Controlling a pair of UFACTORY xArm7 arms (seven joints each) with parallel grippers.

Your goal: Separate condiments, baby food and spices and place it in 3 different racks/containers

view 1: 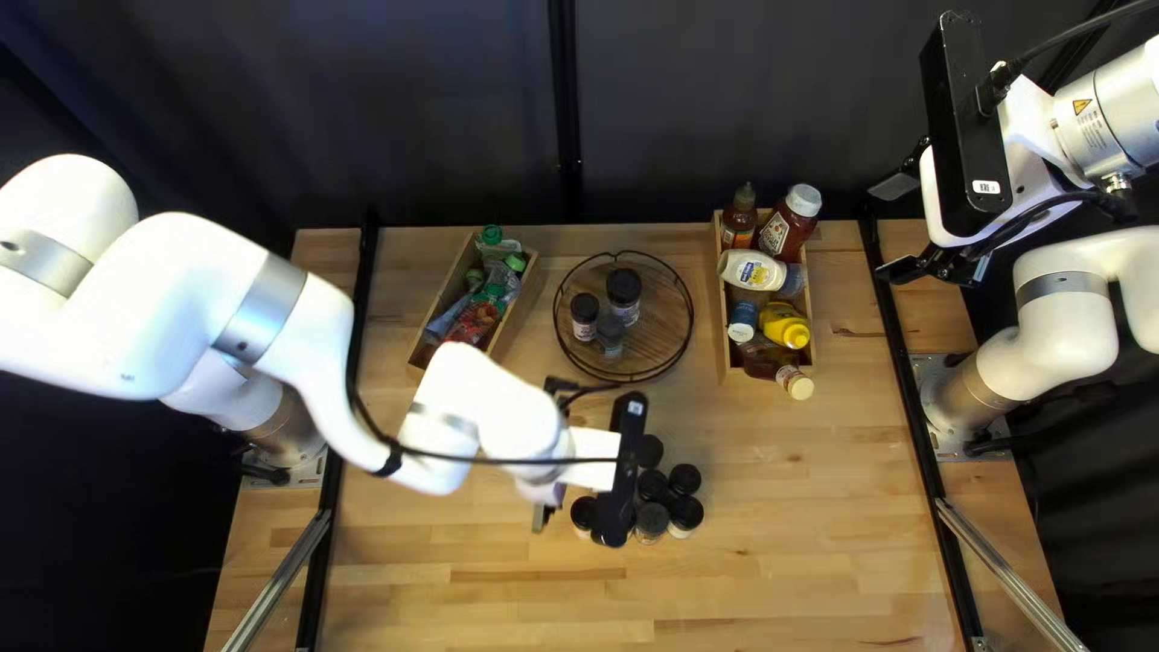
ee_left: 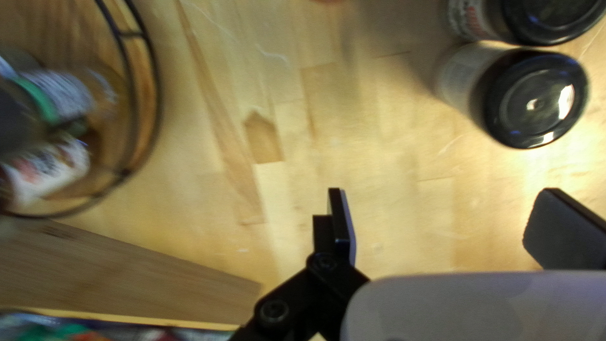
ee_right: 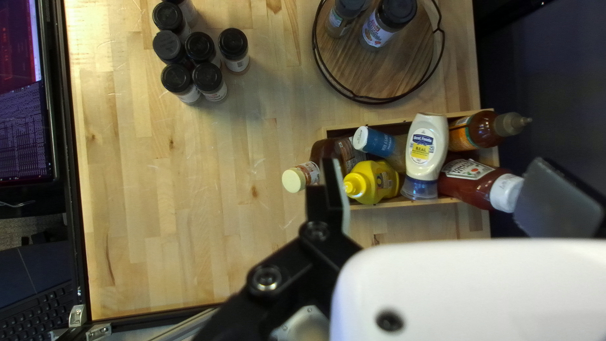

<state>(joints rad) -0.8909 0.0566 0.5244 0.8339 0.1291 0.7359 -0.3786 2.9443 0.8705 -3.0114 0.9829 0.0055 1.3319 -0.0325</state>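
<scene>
My left gripper (view 1: 542, 517) is low beside the black-lidded spice jars (view 1: 685, 479), partly hidden by its arm. In the left wrist view, the open left gripper (ee_left: 442, 221) has bare wood between its fingers, and a spice jar (ee_left: 536, 98) stands just ahead. Three jars stand in the round wire-rimmed rack (view 1: 665, 342). Condiment bottles (view 1: 751, 271) fill the right wooden box (view 1: 729, 351); pouches with green caps (view 1: 477, 316) lie in the left wooden box (view 1: 519, 316). Raised at the right, my right gripper (view 1: 891, 227) is open and empty; in its wrist view the right gripper (ee_right: 435, 189) hangs above the condiments.
Black rails (view 1: 900, 362) run along both sides of the wooden table (view 1: 773, 568). A dark curtain (view 1: 423, 121) hangs behind the far edge. My left arm (view 1: 290, 326) stretches across the table's left half. A monitor (ee_right: 25, 95) and keyboard (ee_right: 31, 316) are beyond the near edge.
</scene>
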